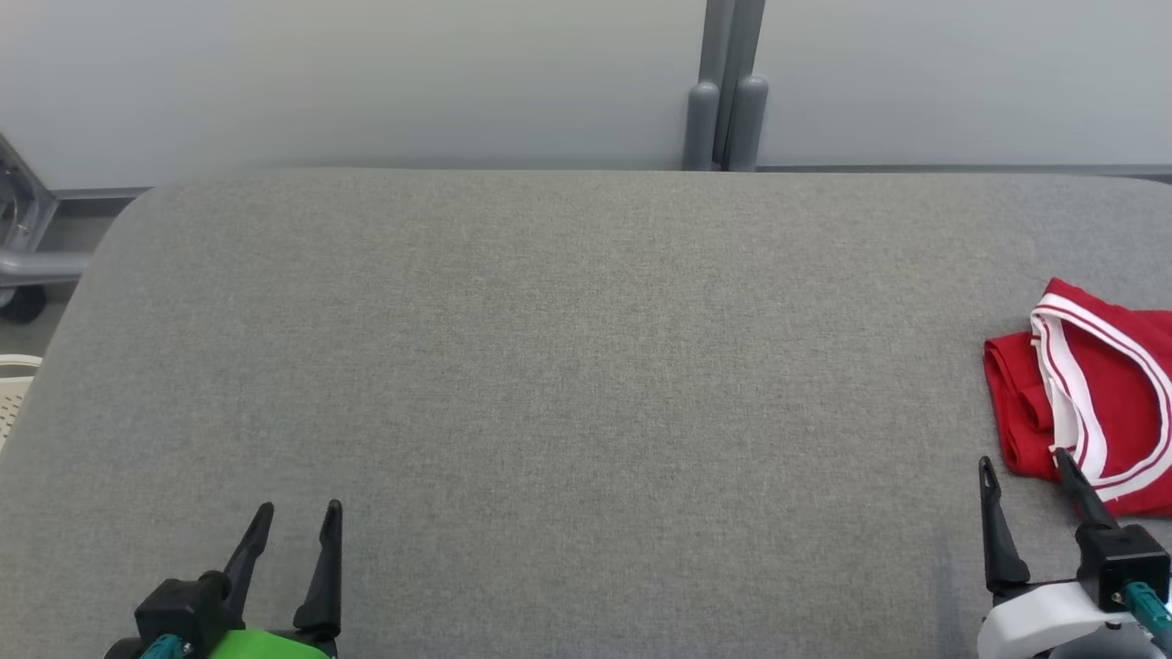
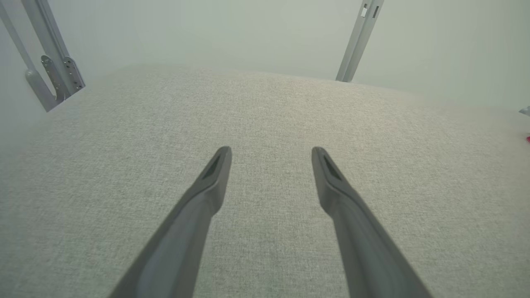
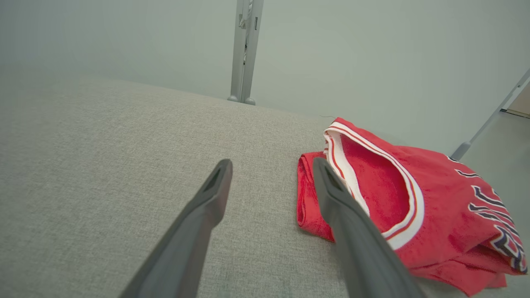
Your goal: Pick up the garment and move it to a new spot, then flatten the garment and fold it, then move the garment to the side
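The red garment (image 1: 1117,384) runs off the head view's right edge, and the right gripper (image 1: 1024,459) hides part.

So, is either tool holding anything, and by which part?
Nothing. Both stand open: left tool over grey surface, right tool by the red jersey.

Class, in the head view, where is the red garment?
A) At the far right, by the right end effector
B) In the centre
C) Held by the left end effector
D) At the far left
A: the red garment lies far right, by the open right end effector.
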Robot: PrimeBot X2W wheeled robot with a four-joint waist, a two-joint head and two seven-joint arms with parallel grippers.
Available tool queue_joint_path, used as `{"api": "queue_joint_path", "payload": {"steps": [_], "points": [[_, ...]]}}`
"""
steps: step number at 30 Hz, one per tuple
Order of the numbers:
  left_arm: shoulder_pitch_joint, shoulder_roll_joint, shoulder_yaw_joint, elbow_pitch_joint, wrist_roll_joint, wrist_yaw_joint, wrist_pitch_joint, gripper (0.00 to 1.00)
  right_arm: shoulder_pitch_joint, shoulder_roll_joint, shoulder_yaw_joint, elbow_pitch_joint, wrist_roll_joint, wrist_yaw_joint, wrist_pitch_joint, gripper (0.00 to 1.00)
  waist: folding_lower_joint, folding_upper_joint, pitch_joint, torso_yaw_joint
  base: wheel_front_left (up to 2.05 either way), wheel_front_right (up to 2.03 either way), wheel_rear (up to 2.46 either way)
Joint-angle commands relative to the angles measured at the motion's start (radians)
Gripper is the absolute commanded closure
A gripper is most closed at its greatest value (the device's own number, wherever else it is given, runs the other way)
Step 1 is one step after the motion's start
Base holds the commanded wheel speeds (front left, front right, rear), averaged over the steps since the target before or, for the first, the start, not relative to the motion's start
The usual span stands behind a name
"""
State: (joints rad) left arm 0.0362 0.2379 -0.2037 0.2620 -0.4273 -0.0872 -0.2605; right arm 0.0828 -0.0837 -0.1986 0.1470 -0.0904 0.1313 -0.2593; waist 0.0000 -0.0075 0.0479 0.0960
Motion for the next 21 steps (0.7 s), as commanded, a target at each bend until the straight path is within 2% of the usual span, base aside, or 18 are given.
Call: {"api": "queue_joint_path", "payload": {"steps": [1,6,14,21], "points": [[0.017,-0.002,0.029,0.007,0.003,0.007,-0.004,0.0,0.011,0.007,0.021,0.001,-0.02,-0.001,-0.006,0.0,0.0,0.0075,-0.052,0.036,0.0,0.0,0.0],[0.024,-0.008,0.06,0.012,0.012,-0.002,-0.005,0.0,0.019,0.018,0.052,-0.028,-0.024,-0.001,-0.006,0.0,0.0,0.0075,-0.058,0.041,0.0,0.0,0.0],[0.032,-0.017,0.084,0.025,0.027,-0.023,-0.005,0.0,0.034,0.031,-0.028,-0.038,-0.053,-0.001,-0.006,0.0,0.0,0.0075,-0.065,0.028,0.0,0.0,0.0],[0.032,-0.019,0.094,0.027,0.034,-0.034,-0.005,0.0,0.027,0.032,-0.021,-0.037,-0.02,-0.001,-0.007,0.0,0.0,0.0075,-0.065,0.012,0.0,0.0,0.0]]}}
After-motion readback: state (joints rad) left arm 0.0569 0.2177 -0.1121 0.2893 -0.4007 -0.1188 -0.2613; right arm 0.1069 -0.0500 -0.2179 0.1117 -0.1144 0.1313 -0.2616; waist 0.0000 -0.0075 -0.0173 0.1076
